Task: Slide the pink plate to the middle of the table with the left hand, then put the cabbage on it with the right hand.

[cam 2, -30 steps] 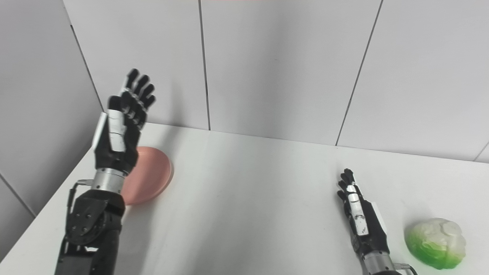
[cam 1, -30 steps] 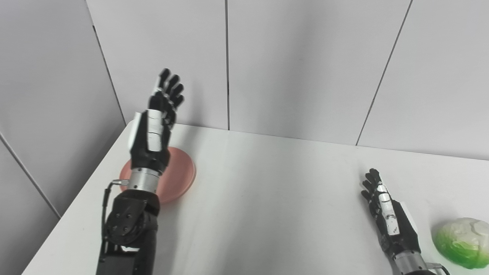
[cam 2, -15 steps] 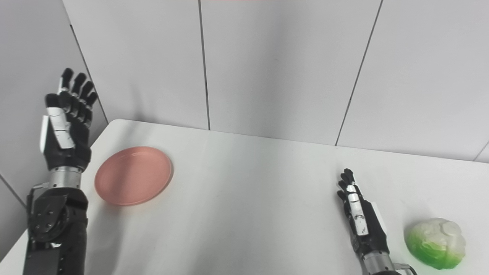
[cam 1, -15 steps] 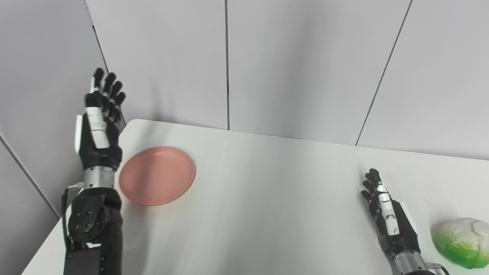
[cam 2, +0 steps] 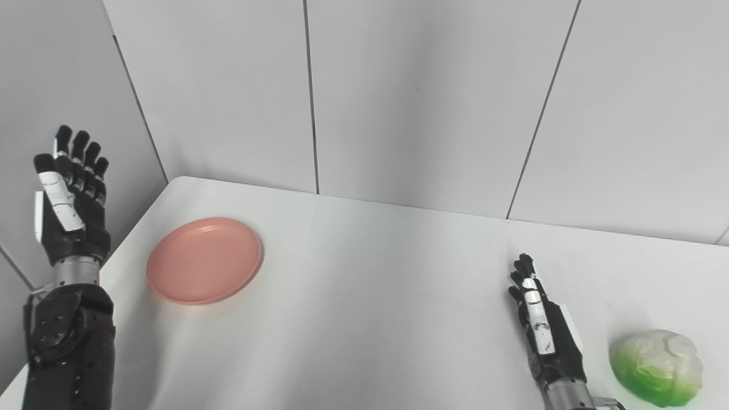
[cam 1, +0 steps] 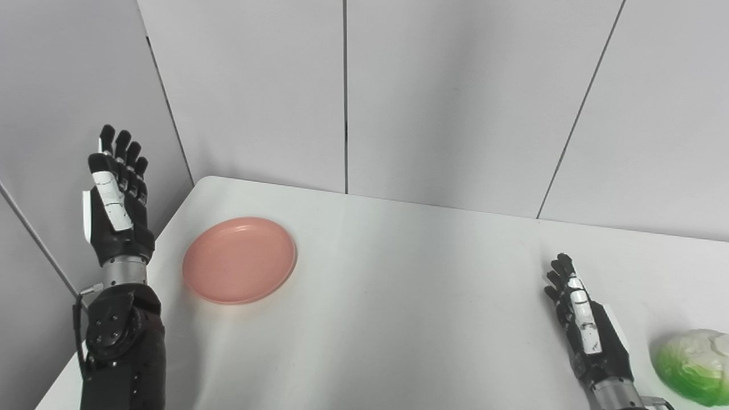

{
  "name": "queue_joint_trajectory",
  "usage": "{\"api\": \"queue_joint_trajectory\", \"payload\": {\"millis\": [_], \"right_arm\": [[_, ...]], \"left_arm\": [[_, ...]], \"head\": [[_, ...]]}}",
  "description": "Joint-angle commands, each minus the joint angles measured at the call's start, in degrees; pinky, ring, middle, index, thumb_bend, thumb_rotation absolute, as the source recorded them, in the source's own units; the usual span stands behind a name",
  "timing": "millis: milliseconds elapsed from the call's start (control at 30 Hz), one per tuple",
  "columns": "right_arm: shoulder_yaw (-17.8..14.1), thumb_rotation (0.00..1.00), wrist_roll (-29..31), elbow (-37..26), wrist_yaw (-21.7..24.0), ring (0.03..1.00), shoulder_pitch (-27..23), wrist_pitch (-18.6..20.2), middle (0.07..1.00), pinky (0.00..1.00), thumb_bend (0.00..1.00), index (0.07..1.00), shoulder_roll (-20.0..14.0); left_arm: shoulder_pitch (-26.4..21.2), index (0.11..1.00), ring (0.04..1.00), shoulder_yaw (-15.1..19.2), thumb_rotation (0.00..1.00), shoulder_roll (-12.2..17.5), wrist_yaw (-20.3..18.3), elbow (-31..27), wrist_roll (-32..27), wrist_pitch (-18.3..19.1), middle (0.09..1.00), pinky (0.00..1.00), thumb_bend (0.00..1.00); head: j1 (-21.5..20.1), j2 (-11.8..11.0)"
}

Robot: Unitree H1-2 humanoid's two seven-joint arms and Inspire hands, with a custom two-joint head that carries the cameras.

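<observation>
There, at the left edge of the frame, the fingers [cam 1: 121, 152] of the left hand [cam 1: 117, 208] stood straight up and a little apart, holding nothing. The hand itself was raised off the left side of the table [cam 1: 398, 296], its thumb side toward the camera, with the metal wrist and dark forearm running down to the lower left corner. It touched neither the table nor the plate.

In the lower right of the frame, the fingers [cam 2: 524, 273] of the right hand [cam 2: 547, 333] lay stretched out together, pointing toward the far wall and empty. That hand sat low over the table near the bottom edge; whether it rested on the surface could not be told. Its wrist left the picture at the bottom.

The pink plate [cam 1: 240, 259] lay flat in the left part of the table, near the left edge and just right of the raised left hand, apart from it. It was well away from the table's middle and held nothing.

The cabbage [cam 2: 656, 360], green below and whitish on top, sat on the table in the lower right corner of the frame, just right of the right hand and not touching it. In the left eye view it was cut by the right edge.

Grey wall panels [cam 1: 444, 91] filled the upper part of the frame behind the table.
</observation>
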Motion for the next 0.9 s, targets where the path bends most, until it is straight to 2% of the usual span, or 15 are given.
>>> {"api": "queue_joint_trajectory", "payload": {"millis": [0, 367, 533, 867], "right_arm": [[-0.4, 1.0, -0.4, -0.8, -0.5, 1.0, 0.2, 1.0, 1.0, 1.0, 0.15, 1.0, -0.6], [-0.3, 1.0, -0.1, 0.2, 0.1, 1.0, 0.0, -0.2, 1.0, 1.0, 0.16, 1.0, -0.8], [-0.5, 1.0, -0.1, -0.9, -0.6, 1.0, 0.2, 0.9, 1.0, 1.0, 0.16, 1.0, -0.5], [-0.4, 1.0, -0.5, -1.7, -0.3, 1.0, 0.5, 1.6, 1.0, 1.0, 0.18, 1.0, -0.7]], "left_arm": [[-2.8, 0.983, 0.976, -0.1, 0.97, 1.6, 0.5, 0.8, 0.3, -2.3, 0.982, 0.99, 0.86], [-3.8, 0.989, 0.992, 0.5, 0.97, 2.3, 0.7, 8.9, -0.9, -3.7, 0.986, 1.0, 0.86], [-4.2, 0.986, 0.992, 0.7, 0.98, 2.4, 1.6, 10.9, -1.2, -2.4, 0.985, 1.0, 0.86], [-5.1, 0.986, 0.991, 1.1, 0.97, 3.4, 0.8, 17.7, -2.4, -2.8, 0.991, 1.0, 0.89]], "head": [[0.1, 0.2], [0.1, 0.4], [0.1, 0.6], [0.1, 0.7]]}}
